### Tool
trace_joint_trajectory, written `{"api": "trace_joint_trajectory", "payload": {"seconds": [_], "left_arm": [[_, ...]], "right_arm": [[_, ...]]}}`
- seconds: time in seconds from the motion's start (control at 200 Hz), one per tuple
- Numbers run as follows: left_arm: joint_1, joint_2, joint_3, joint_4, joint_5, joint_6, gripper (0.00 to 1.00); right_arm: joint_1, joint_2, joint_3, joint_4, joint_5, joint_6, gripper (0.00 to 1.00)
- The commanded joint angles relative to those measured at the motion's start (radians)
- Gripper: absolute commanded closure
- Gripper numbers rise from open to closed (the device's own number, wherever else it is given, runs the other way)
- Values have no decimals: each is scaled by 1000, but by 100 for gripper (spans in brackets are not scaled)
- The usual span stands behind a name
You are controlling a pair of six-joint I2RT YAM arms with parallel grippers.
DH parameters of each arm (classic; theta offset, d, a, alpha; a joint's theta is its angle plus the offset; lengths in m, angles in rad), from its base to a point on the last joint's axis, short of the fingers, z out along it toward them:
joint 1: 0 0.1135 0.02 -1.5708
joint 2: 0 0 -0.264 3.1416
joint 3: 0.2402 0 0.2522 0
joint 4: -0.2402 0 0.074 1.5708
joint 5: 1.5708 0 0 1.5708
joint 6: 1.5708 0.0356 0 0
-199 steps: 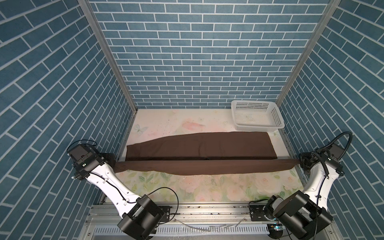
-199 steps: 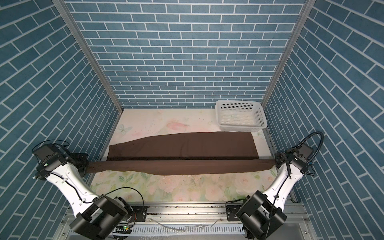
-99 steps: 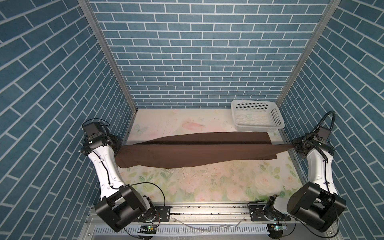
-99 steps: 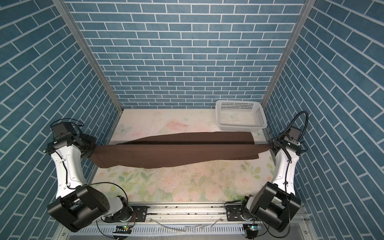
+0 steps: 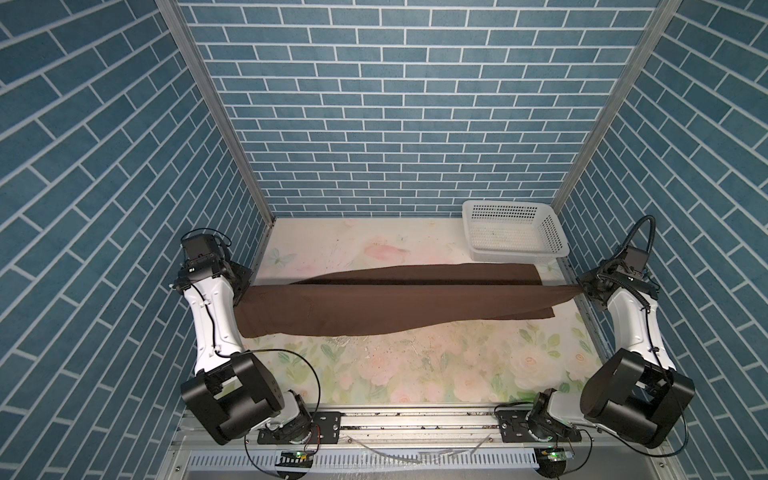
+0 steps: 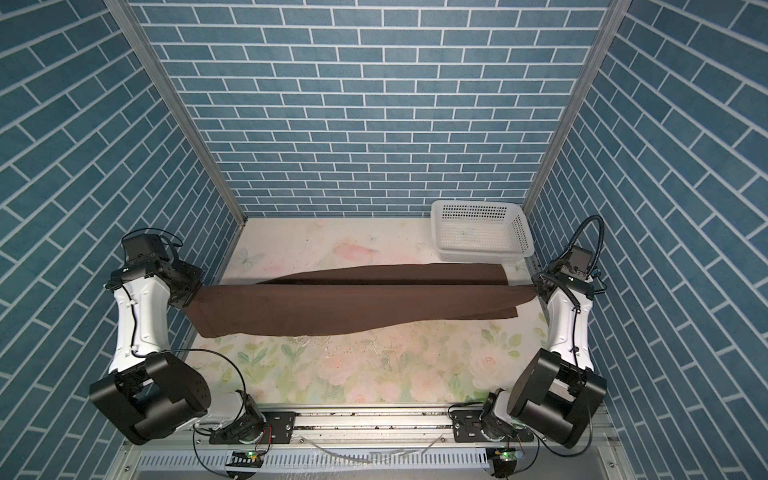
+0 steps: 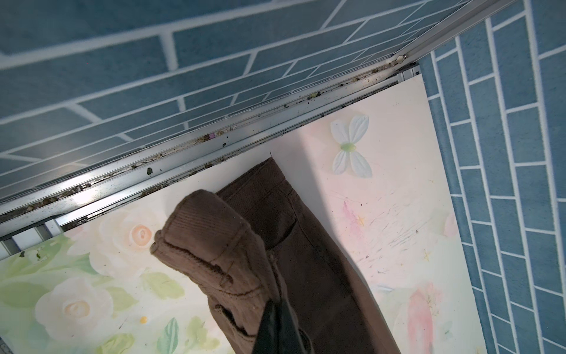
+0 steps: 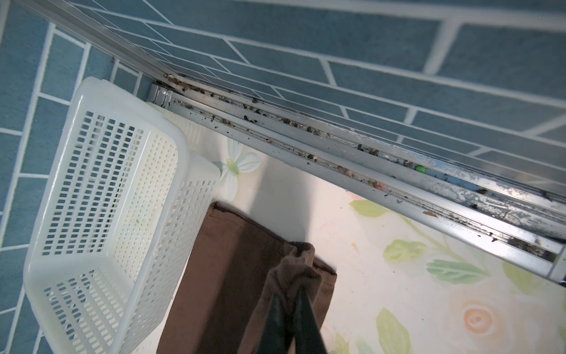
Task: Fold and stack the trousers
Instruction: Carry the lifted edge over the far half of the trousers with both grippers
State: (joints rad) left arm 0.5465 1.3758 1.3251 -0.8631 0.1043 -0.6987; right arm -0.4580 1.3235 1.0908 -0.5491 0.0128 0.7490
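The dark brown trousers stretch across nearly the whole table width in both top views. My left gripper is shut on the waistband end at the left table edge. In the left wrist view the bunched waistband sits pinched in that gripper. My right gripper is shut on the leg-hem end at the right edge. The right wrist view shows the gathered hem clamped in that gripper. The held edge is taut and raised; one leg lies flat behind it, the rest sags forward.
A white perforated basket stands in the back right corner, just behind the trousers' right end. Blue brick-pattern walls and metal rails close in both sides. The floral table top lies bare in front.
Both grippers moved from the front sides of the table toward the back, carrying the taut edge of the trousers over the flat-lying leg. Both stayed shut.
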Motion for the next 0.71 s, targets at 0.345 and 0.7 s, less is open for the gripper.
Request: {"api": "trace_joint_trajectory", "payload": {"seconds": [0.345, 0.7], "left_arm": [[22, 70, 121, 118, -197, 7, 100], [-53, 203, 185, 109, -259, 14, 100]], "right_arm": [[-30, -137, 6, 65, 308, -28, 100], [-29, 18, 51, 113, 273, -11, 100]]}}
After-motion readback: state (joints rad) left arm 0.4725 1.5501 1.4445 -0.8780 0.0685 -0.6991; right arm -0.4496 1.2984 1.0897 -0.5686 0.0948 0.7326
